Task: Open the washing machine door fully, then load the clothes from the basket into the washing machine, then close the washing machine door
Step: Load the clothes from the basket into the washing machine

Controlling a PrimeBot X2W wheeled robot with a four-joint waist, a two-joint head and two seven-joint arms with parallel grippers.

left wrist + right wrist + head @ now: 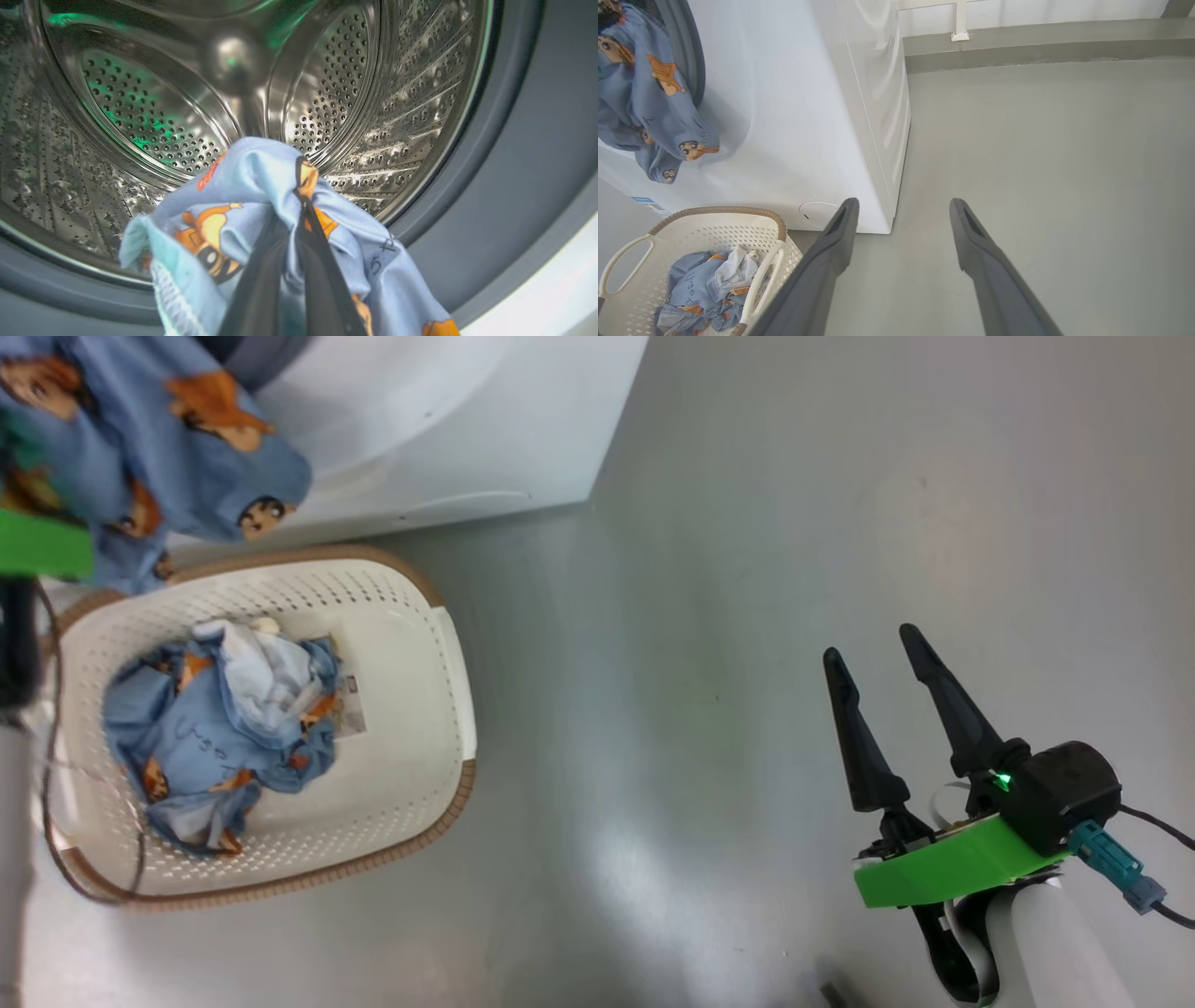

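Shiny perforated steel drum [149, 107], soft cloth clothes [252, 177], matt plastic basket [411, 728].

a smooth grey floor [747, 616] is seen, with pale glare spread across it. along its far edge a raised grey kerb [1041, 46] is laid, darker along its top. on that kerb the foot of a white post [959, 28] is set, and a pale panel [1064, 8] is seen behind it. at the floor's near edge in the head view, a small dark object [831, 992] is cut off and cannot be made out.
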